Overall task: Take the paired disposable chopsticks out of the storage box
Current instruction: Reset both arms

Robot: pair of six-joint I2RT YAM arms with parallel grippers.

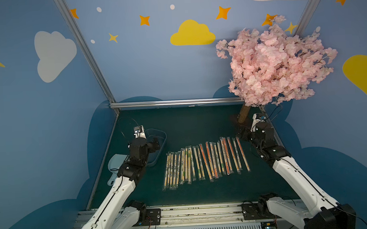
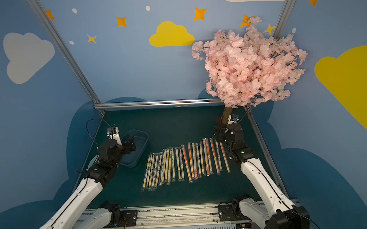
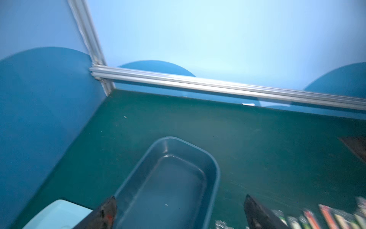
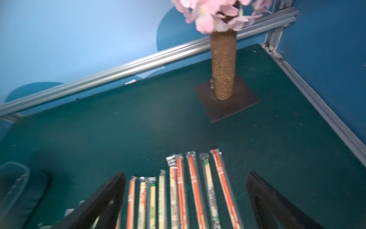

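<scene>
Left wrist view, look: the storage box (image 3: pixel 216 170) sits near the bench's left side. I can't spot a single pair on its floor, though its nearest end drops out of the picture.

— And the left hand (image 3: pixel 180 198)?

— Spread wide above the box's near end, nothing between its fingers.

— So where are the paired disposable chopsticks (image 1: pixel 204 161)?

— Out on the bench (image 1: pixel 189 121), just right of the box, laid side by side in one long row. The left group is crowded, sleeves touching and some overlapping. Further right, several pairs lie apart with bench showing between them.

— How would one handle, do you reckon?

— Light, I'd guess, and stiff along its length, being wood. The clear sleeve looks slick and crinkly, and it runs a bit past the wood at the tips. I'd pinch a pair across its narrow width near the middle, so it hangs level. Gripped by the sleeve end it would likely slip or fold. They lie flat and low, so the fingers would have to come right down to the bench. In that crowded left group a pinch could easily drag a neighbour along.

— And the right hand (image 4: pixel 186 174)?

— Wide as well, and empty. It hovers over the far tips at the row's right end, with the pink blossom tree (image 1: pixel 276 60) beyond it in the far right corner.
</scene>
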